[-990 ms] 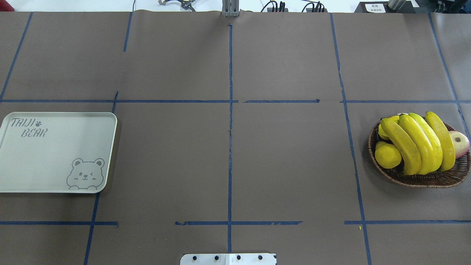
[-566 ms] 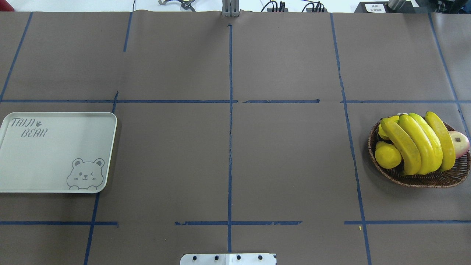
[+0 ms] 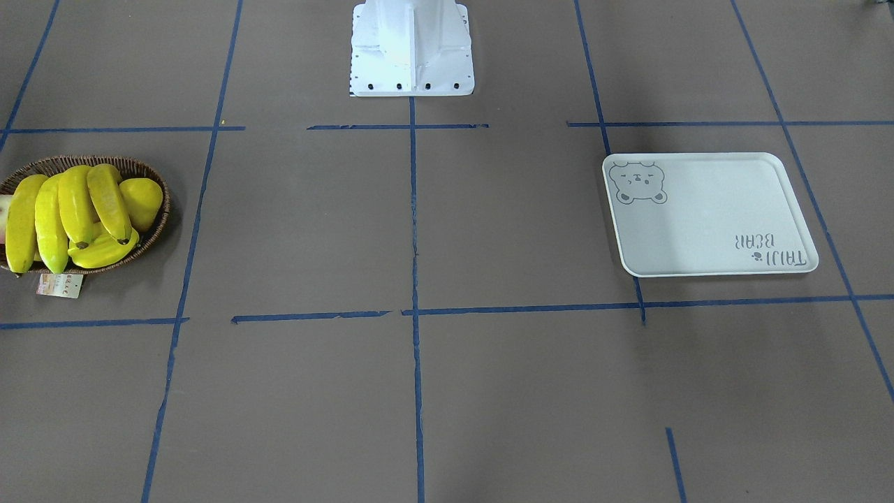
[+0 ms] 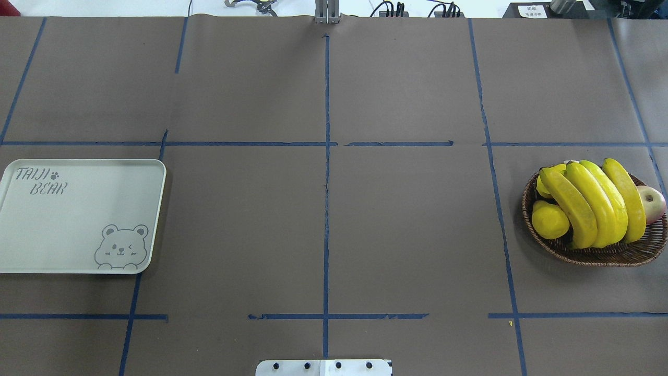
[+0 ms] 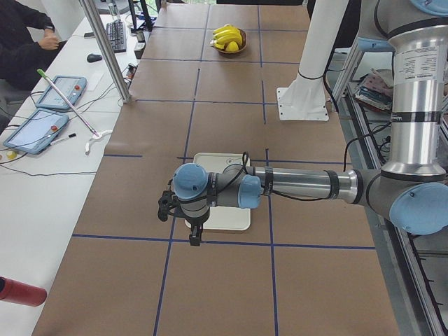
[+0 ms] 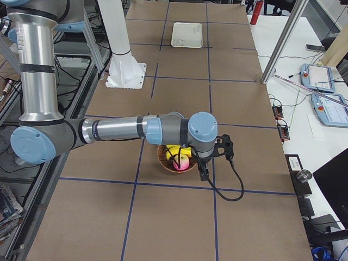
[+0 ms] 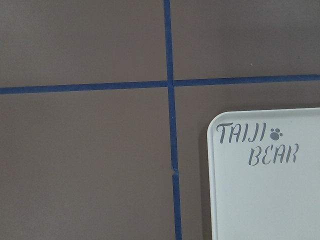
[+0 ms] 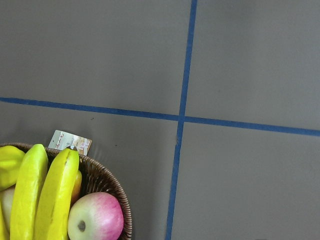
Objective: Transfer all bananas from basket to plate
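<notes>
**Overhead exterior: four bananas in basket, both arms over the table ends**

Overhead exterior view shows the table (image 4: pixel 407 219) covered in brown paper and gridded with blue tape lines (image 4: pixel 326 209). The white robot base (image 3: pixel 412 49) stands at the middle of the robot's edge.

- Left arm (image 5: pixel 301 185): stretched level over the table, wrist turned down. The left fingers (image 5: pixel 194 238) hang above the plate's outer edge. They show only in the side view, so clenched or released cannot be told.
- Right arm (image 6: pixel 119 129): stretched level likewise. The right fingers (image 6: pixel 203 174) hang above the basket's outer rim. They too show only from the side, so their state cannot be told.
- Plate (image 4: pixel 78 219): white tray, flat on the table at the robot's left, with "TAIJI BEAR" lettering and a bear outline.
- Basket (image 4: pixel 600 256): dark wicker oval at the robot's right, well apart from the plate.
- Bananas (image 4: pixel 595 203): four, side by side across the basket, resting on the other fruit.
- Other fruit in the basket:
  - yellow pear-shaped fruit (image 4: pixel 549 220), on the side towards the plate;
  - pink apple (image 4: pixel 651 203), at the outer end, touching the outermost banana;
  - ridged star fruit (image 3: pixel 101 251), under the banana tips.
- Paper tag (image 3: pixel 60 285): flat on the table, just beside the rim on the operators' side.
</notes>
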Action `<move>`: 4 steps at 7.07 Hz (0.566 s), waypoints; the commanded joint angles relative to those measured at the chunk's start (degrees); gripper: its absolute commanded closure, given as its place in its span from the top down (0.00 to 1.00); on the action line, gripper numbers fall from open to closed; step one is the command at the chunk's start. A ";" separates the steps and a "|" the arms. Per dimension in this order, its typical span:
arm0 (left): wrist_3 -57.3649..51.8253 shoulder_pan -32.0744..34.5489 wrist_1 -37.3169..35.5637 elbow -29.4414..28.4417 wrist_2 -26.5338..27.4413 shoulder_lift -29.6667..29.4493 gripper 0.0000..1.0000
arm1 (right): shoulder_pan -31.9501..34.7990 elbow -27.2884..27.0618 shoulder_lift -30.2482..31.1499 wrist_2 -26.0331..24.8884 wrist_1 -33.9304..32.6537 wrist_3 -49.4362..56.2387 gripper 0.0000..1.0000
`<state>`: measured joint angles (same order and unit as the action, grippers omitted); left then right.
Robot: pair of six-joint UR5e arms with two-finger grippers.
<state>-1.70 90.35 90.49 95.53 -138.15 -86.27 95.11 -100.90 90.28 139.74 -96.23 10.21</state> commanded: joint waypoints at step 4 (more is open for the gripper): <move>-0.05 0.09 0.13 0.01 -0.10 0.05 1.00 | -20.07 -19.13 1.13 -5.99 0.17 -22.46 1.00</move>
<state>-1.75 90.42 90.55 95.54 -138.25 -86.23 82.88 -115.54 91.78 138.86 -96.10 -5.38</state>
